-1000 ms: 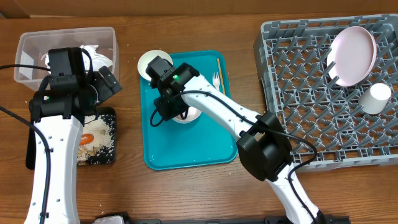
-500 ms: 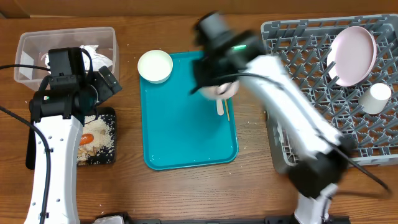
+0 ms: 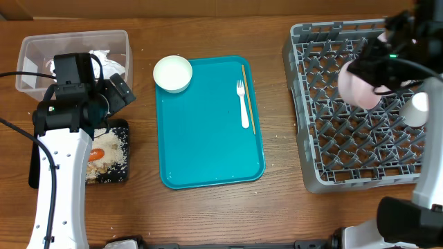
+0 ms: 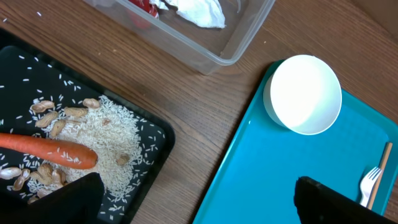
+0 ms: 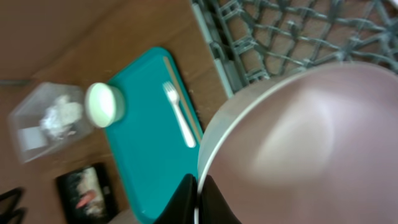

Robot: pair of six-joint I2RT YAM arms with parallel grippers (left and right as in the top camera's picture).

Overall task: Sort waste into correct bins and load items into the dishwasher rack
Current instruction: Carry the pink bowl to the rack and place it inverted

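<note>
Since the earlier frames, the right hand (image 5: 198, 194) has swung from the tray (image 3: 201, 152) to the rack (image 3: 332, 149), carrying a bowl (image 3: 358, 87) clamped by its rim. That bowl is now over the rack's left half with the pegs directly below, but the coming move is judged to go further right as well as down. The left hand (image 4: 198, 190) is spread and empty over the worktop (image 3: 277, 207), nearer the second bowl (image 3: 172, 73) at the tray's far left corner. The fork (image 3: 243, 104) lies lengthwise along the tray's right side.

We get soft, even light; left wrist's crisp, but the bowl (image 3: 358, 86) at 2 o'clock overhead is motion-smeared, right wrist view too.
</note>
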